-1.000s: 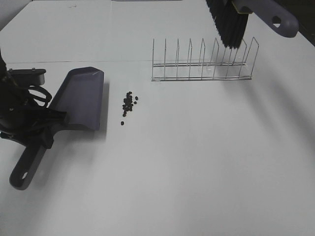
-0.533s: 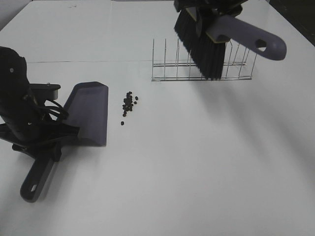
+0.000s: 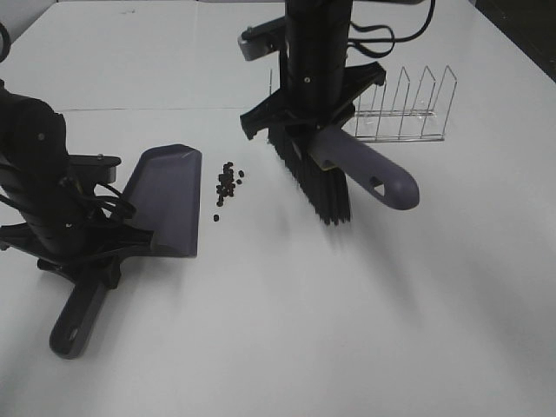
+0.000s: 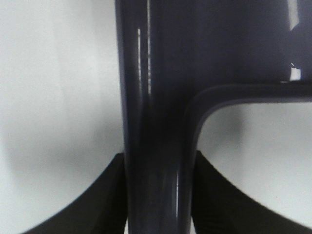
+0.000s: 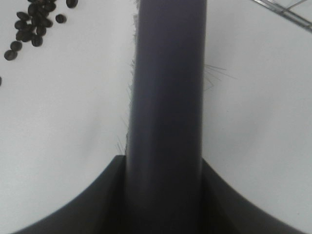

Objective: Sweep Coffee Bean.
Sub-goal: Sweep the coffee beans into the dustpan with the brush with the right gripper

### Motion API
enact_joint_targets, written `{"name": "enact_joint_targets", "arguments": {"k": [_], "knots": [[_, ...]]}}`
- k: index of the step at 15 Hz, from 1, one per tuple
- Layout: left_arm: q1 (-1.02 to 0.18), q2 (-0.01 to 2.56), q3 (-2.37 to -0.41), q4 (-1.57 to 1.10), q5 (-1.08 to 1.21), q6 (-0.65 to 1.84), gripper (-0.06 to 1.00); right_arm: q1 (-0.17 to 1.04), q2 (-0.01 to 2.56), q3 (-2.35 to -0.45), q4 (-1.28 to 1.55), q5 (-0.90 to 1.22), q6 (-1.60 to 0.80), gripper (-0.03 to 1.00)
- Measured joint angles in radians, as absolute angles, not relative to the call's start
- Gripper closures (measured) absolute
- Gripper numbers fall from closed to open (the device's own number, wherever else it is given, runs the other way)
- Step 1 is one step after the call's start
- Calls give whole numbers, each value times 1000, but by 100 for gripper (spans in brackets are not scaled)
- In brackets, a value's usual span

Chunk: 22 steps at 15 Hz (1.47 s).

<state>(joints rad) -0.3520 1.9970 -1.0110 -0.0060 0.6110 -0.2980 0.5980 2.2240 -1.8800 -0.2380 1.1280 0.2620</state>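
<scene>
Several tiny dark coffee beans [image 3: 227, 182] lie in a small heap on the white table, also in the right wrist view [image 5: 33, 22]. The grey-purple dustpan [image 3: 165, 198] lies just left of them, its open edge facing the beans. My left gripper [image 3: 87, 252] is shut on the dustpan's handle [image 4: 156, 122]. My right gripper [image 3: 314, 143] is shut on the brush [image 3: 360, 174], whose purple back [image 5: 168, 92] fills the right wrist view. Its black bristles [image 3: 314, 184] point down, just right of the beans, near the table.
A wire rack [image 3: 400, 109] stands on the table behind the right arm. A thin dark line [image 3: 148, 109] runs across the table behind the dustpan.
My right gripper has brought the brush down and left, from above the rack to beside the beans. My left gripper has shifted the dustpan slightly right, toward the beans.
</scene>
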Motion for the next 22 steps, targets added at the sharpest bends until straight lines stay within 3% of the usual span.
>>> {"name": "enact_joint_targets", "arguments": {"k": [5,11,22], "knots": [[-352,1997,-1011,-6,610,-298,59,644,2368,-1964,-262,1145,274,66],[-352,2017,-1022,-14,615,-295,59,714,2563,-2301,-181,1219,246,66],[-352,2017,-1022,-17,615,-289,59,757,2593,-2535,5,1229,230,66]]}}
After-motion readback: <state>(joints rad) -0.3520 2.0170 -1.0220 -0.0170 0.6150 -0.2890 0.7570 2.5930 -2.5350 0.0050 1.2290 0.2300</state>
